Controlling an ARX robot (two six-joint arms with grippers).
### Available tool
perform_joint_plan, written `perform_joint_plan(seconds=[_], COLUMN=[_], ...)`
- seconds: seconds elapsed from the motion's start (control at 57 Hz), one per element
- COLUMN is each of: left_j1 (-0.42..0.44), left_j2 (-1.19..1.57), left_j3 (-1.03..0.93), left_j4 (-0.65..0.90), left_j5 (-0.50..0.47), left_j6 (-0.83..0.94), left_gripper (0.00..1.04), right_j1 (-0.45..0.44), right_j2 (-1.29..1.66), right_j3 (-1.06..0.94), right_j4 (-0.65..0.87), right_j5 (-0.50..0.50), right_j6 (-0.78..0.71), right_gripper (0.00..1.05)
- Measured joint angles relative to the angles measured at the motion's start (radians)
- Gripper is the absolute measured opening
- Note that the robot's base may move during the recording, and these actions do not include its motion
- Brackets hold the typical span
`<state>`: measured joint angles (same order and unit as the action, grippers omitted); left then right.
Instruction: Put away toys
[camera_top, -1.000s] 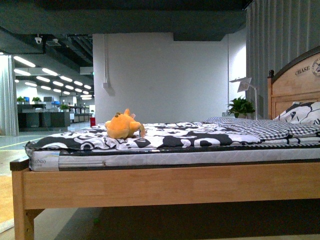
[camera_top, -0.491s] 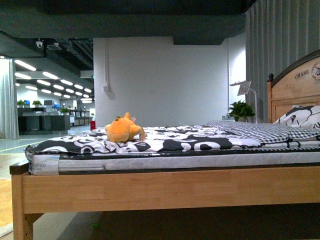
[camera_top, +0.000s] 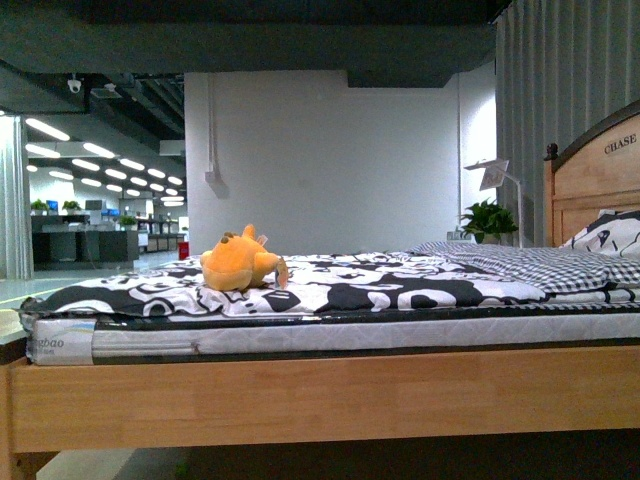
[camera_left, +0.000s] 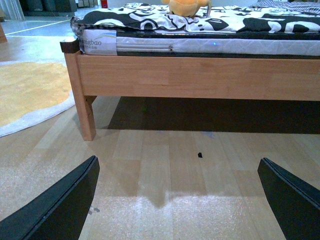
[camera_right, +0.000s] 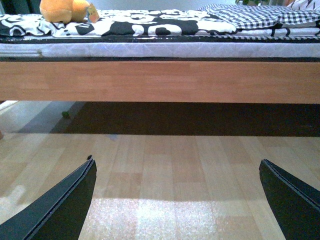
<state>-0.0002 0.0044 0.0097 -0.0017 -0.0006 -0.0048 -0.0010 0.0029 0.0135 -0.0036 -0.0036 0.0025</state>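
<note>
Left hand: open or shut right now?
Open. The left hand has its fingers wide apart, only bare floor between them, nothing held.

- The plush toy (camera_top: 238, 268), toward 9 o'clock in the front view, is showing soft, fuzzy orange cloth with a matt nap.
- The bed frame (camera_top: 320, 395) is showing smooth light wood with a faint satin sheen. The headboard (camera_top: 600, 185) at 3 o'clock is looking alike.
- The sheet (camera_top: 400, 290) is looking like matt printed cloth.
- The mattress (camera_top: 350, 335) edge is showing quilted white fabric.
- The floor (camera_left: 165, 165) is reflecting light softly off smooth wood-look boards.
- The left gripper (camera_left: 177, 158) and right gripper (camera_right: 177, 160) are showing matt black jaws.
</note>
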Motion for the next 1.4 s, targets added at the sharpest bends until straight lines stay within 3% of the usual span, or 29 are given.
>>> perform_joint_plan(seconds=[1.404], left_j1=[0.0], left_j2=[0.0], left_j3=[0.0], left_j4=[0.0], left_j5=[0.0], left_j6=[0.0], left_gripper=[0.99], right_j1=[0.0], right_j2=[0.0], right_j3=[0.0], right_j4=[0.0], right_j5=[0.003], right_j6=[0.0], right_gripper=[0.98])
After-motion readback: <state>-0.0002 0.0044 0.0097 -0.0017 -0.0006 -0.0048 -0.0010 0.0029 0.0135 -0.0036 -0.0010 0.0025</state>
